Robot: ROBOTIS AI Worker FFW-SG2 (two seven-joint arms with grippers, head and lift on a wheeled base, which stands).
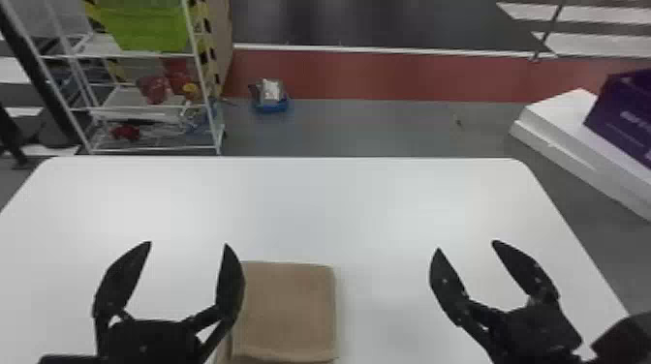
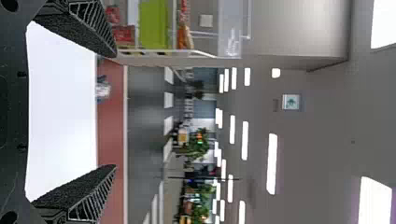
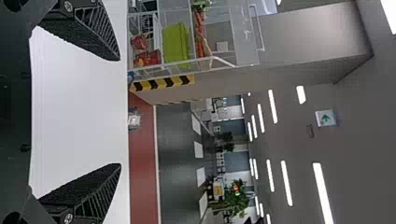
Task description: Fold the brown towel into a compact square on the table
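The brown towel (image 1: 290,310) lies folded into a flat, roughly square stack near the table's front, its lower part running to the head view's bottom edge. My left gripper (image 1: 188,244) stands open, its right finger overlapping the towel's left edge in the head view. To the right of the towel, apart from it, my right gripper (image 1: 466,246) is open too. In the left wrist view the left gripper (image 2: 116,111) has nothing between its spread fingers; the same holds for the right gripper (image 3: 120,112) in the right wrist view.
The white table (image 1: 310,208) extends beyond both grippers. Behind it at the left is a white wire shelf (image 1: 145,107) with assorted items; a purple box (image 1: 625,116) sits on a white surface at the right. A small blue container (image 1: 271,104) is on the floor behind.
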